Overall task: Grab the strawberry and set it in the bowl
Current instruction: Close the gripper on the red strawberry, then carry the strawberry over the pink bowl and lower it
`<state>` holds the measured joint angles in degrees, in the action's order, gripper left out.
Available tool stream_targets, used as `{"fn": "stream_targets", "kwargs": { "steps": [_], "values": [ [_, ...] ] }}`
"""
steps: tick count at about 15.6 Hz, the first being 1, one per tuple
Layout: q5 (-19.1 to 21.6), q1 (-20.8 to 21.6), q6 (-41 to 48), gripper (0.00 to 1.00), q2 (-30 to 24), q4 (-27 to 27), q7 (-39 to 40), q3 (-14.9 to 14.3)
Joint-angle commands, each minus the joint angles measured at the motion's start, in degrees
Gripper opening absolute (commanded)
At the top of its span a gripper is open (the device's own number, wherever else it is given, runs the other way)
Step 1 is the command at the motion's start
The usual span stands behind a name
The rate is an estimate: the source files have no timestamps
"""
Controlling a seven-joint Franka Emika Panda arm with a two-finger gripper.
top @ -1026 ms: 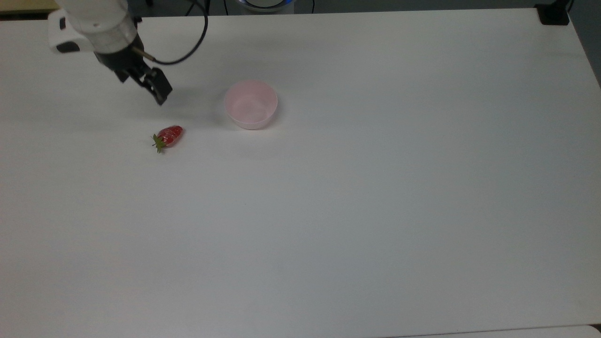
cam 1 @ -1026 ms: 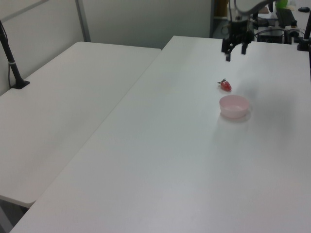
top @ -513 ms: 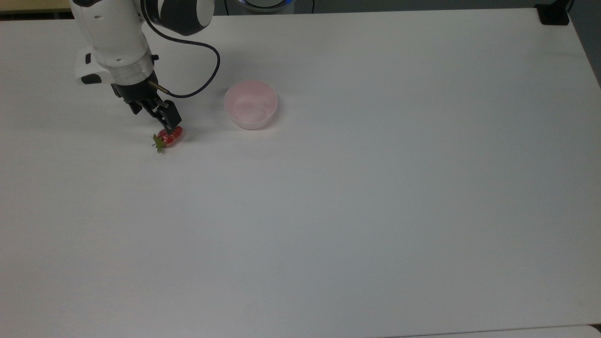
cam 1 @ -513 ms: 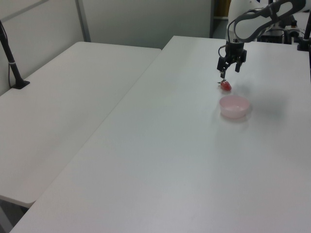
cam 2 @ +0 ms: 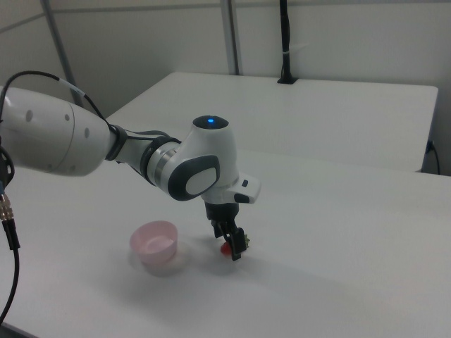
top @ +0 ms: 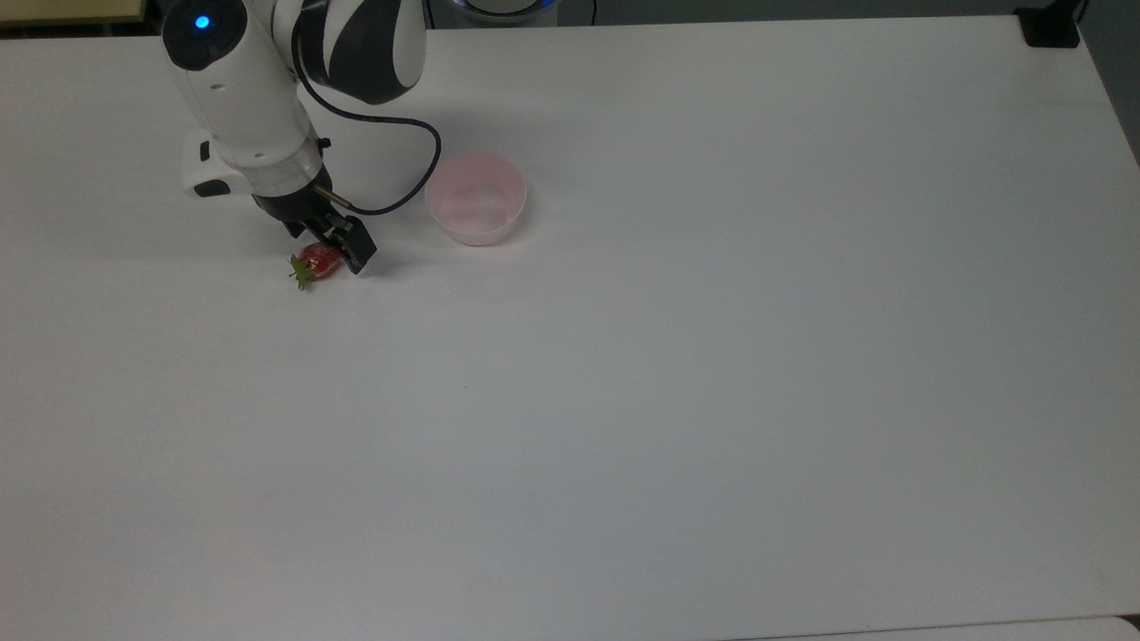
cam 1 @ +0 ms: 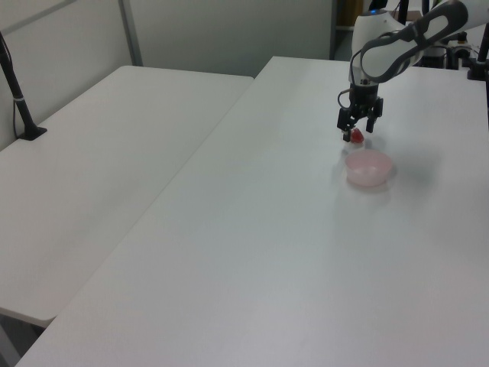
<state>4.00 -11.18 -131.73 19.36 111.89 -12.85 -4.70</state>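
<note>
Pincer [top: 333, 251] is down at the table [top: 677, 374], fingers spread open either side of the strawberry [top: 313, 263], not squeezing it. Pink bowl [top: 476, 198] sits just off to the top view's right.

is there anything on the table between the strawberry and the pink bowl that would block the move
Nothing visible does. The small glossy red strawberry lies on the white table with the pincer down around it, and the stretch of tabletop to the round pale pink plastic bowl is bare.
</note>
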Motion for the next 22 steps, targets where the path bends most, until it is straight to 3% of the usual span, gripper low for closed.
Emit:
{"fn": "stream_targets", "kwargs": {
  "steps": [1, 4, 6, 10, 14, 18, 22],
  "values": [
    [1.45, -0.33, -1.6, 0.77, 0.42, 0.17, 0.72, 0.66],
    [1.45, -0.94, -1.6, 0.52, 0.33, -0.36, 0.81, 0.66],
    [1.45, -0.95, -1.51, 0.44, 0.33, -0.53, 1.07, 0.66],
    [1.27, -0.77, -1.07, 0.44, -0.55, -0.62, 1.77, 0.92],
    [0.75, -0.6, 4.54, 0.45, -5.19, -0.62, 4.58, 4.17],
    [-1.96, -0.24, 12.79, 0.45, -9.77, -0.62, 5.55, 9.0],
    [-6.02, -0.24, 19.14, 0.45, -9.87, -0.54, 5.82, 14.54]
  ]
}}
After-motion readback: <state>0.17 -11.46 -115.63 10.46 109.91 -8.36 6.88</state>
